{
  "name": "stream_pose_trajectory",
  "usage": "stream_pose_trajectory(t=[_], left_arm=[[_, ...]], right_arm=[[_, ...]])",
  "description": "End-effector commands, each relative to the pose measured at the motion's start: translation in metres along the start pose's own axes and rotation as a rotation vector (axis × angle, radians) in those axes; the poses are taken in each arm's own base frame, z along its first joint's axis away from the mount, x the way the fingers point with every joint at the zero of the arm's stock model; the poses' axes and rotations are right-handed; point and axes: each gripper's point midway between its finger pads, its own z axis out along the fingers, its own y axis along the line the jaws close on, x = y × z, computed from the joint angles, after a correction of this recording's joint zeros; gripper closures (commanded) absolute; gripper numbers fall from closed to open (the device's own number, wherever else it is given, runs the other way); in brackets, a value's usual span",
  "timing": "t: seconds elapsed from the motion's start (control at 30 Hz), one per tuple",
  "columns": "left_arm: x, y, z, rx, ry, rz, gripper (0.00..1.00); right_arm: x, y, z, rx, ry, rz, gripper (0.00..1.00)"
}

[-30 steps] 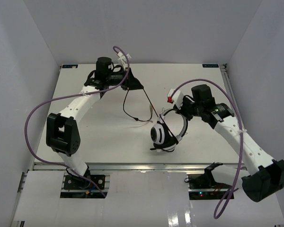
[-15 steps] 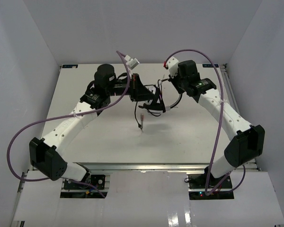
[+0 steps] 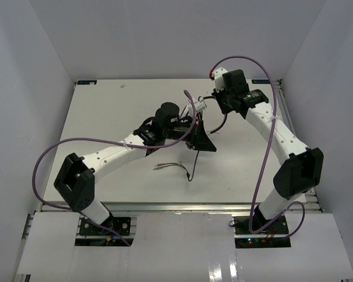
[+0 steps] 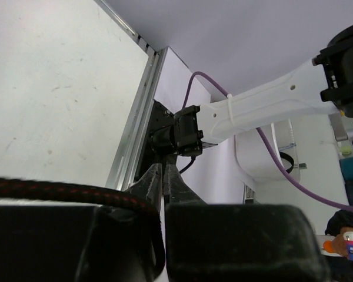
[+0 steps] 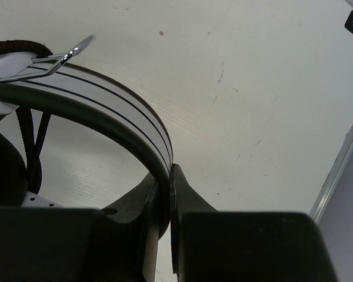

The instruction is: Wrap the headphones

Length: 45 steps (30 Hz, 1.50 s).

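left arm [image 3: 113,154] and right arm [image 3: 283,140] match: white link shells, black joint housings [image 3: 76,182], black wedge-fingered left gripper [image 4: 163,170] and right gripper [image 5: 169,173], looping purple cables [image 3: 242,57] zip-tied on, red tag [image 3: 211,74] at right wrist.

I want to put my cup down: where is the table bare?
Bare: the table beyond the left arm, at far left, and the near strip between the cable and the right arm. Crowded: the middle, where left pincer and right pincer meet at the headphones.

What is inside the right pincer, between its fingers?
The right pincer is shut on the headphones, on a curved white part with black stripes. The stretch between the fingers is hidden.
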Motion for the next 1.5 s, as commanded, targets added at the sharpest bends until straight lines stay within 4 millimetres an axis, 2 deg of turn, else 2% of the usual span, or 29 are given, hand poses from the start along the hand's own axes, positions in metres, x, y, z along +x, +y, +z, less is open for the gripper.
stream_pose_trajectory(t=[0.0,0.03,0.17,0.2,0.33,0.47,0.6,0.67,0.8,0.83,0.9,0.93,1.0,1.13,1.2,1.33,1.47], left_arm=[[0.022,-0.011,0.04,-0.002,0.019,0.081,0.73],[0.032,-0.009,0.047,-0.016,0.031,0.101,0.7],[0.082,0.024,0.066,-0.124,0.107,0.155,0.67],[0.092,0.029,0.07,-0.142,0.12,0.173,0.67],[0.126,0.072,0.082,-0.252,0.168,0.24,0.68],[0.162,0.111,0.085,-0.328,0.221,0.262,0.68],[0.185,0.137,0.083,-0.374,0.247,0.265,0.69],[0.193,0.147,0.081,-0.386,0.247,0.271,0.75],[0.21,0.165,0.073,-0.417,0.279,0.293,0.97],[0.213,0.167,0.07,-0.419,0.283,0.304,0.99],[0.215,0.167,0.062,-0.42,0.279,0.32,1.0],[0.212,0.165,0.058,-0.411,0.261,0.345,1.0],[0.206,0.159,0.042,-0.398,0.23,0.368,1.0],[0.188,0.147,0.013,-0.354,0.161,0.402,1.0],[0.171,0.14,-0.001,-0.325,0.113,0.412,1.0],[0.151,0.145,-0.031,-0.324,0.055,0.392,1.0],[0.127,0.144,-0.043,-0.3,0.025,0.395,0.98]], right_arm=[[-0.059,-0.031,-0.032,-0.041,-0.194,0.169,0.92],[-0.062,-0.039,-0.035,-0.045,-0.204,0.186,0.92],[-0.073,-0.054,-0.051,-0.06,-0.247,0.219,0.92],[-0.077,-0.055,-0.056,-0.065,-0.262,0.222,0.92],[-0.085,-0.058,-0.075,-0.084,-0.305,0.236,0.92],[-0.093,-0.066,-0.096,-0.084,-0.353,0.254,0.92],[-0.095,-0.07,-0.107,-0.11,-0.377,0.272,0.92],[-0.096,-0.074,-0.115,-0.113,-0.392,0.283,0.92],[-0.098,-0.075,-0.131,-0.165,-0.426,0.293,0.92],[-0.096,-0.077,-0.135,-0.166,-0.431,0.296,0.92],[-0.094,-0.079,-0.145,-0.189,-0.448,0.298,0.92],[-0.092,-0.077,-0.15,-0.218,-0.456,0.296,0.92],[-0.086,-0.087,-0.16,-0.234,-0.476,0.292,0.92],[-0.076,-0.084,-0.179,-0.324,-0.514,0.25,0.93],[-0.071,-0.072,-0.186,-0.415,-0.52,0.218,0.92],[-0.062,-0.042,-0.199,-0.575,-0.546,0.105,0.92],[-0.047,-0.009,-0.209,-0.686,-0.528,0.002,0.92]])
